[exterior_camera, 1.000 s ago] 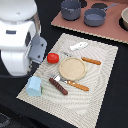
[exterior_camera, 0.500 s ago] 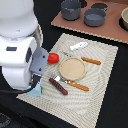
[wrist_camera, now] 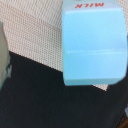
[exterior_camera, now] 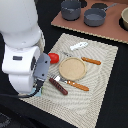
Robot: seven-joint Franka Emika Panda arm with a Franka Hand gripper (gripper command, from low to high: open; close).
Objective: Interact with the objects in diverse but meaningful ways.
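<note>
The jaws are partly open. In the wrist view, a light blue milk carton [wrist_camera: 92,42] with red "MILK" lettering lies close under the camera at the edge of the woven placemat [wrist_camera: 35,35], over the dark bench [wrist_camera: 45,100]. In the exterior view the white Panda arm [exterior_camera: 22,55] has swung lower and nearer than a second ago, now hiding the carton that stood at the mat's near corner. Beyond it, the red tomato [exterior_camera: 53,58] peeks out beside the tan plate [exterior_camera: 72,68]. The brown sausage [exterior_camera: 58,86] lies diagonally on the mat. The white elongated piece [exterior_camera: 78,46] lies slantwise near the far edge. An orange-handled knife [exterior_camera: 75,84] rests by the plate.
</note>
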